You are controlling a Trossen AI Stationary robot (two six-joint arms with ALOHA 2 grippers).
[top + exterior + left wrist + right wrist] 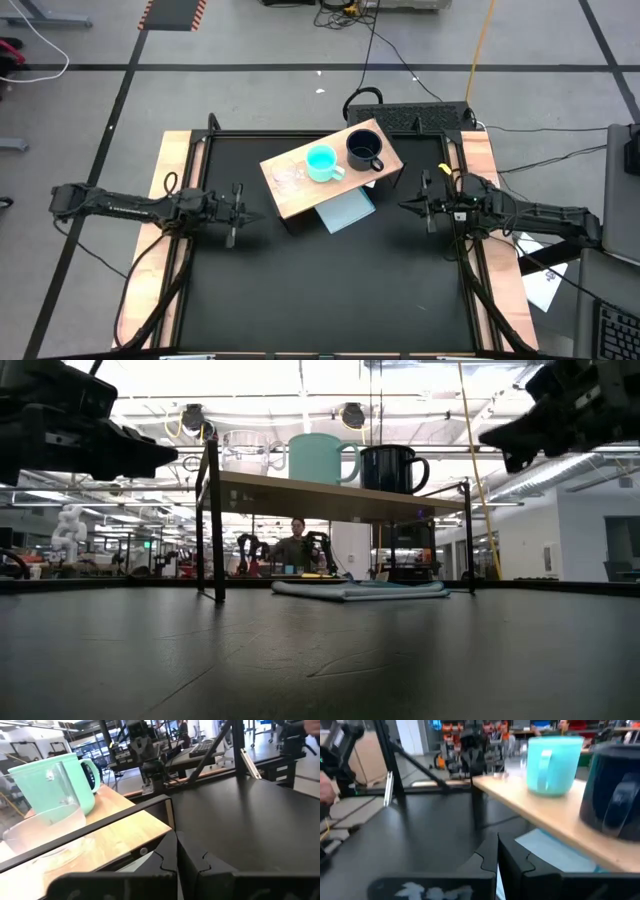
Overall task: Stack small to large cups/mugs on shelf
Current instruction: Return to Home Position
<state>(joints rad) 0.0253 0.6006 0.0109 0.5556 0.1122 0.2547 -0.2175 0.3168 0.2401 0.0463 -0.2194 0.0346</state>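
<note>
Three cups stand side by side, upright on their bases, on the light wooden shelf [300,190]: a small clear glass cup [290,176], a turquoise handled mug [322,162] and a larger black handled mug [364,150]. In the low view they stand in a row, the glass cup [247,452], the turquoise mug [320,458] and the black mug [390,468]. My left gripper [256,214] is shut and empty above the table, left of the shelf. My right gripper [402,206] is shut and empty, right of the shelf. Both grippers point toward the shelf.
A pale blue-grey flat sheet [350,212] lies on the black table under the shelf's near right corner. The shelf stands on dark legs [214,530]. A keyboard [420,115] lies past the table's right side. Wooden strips [170,170] run along the table's sides.
</note>
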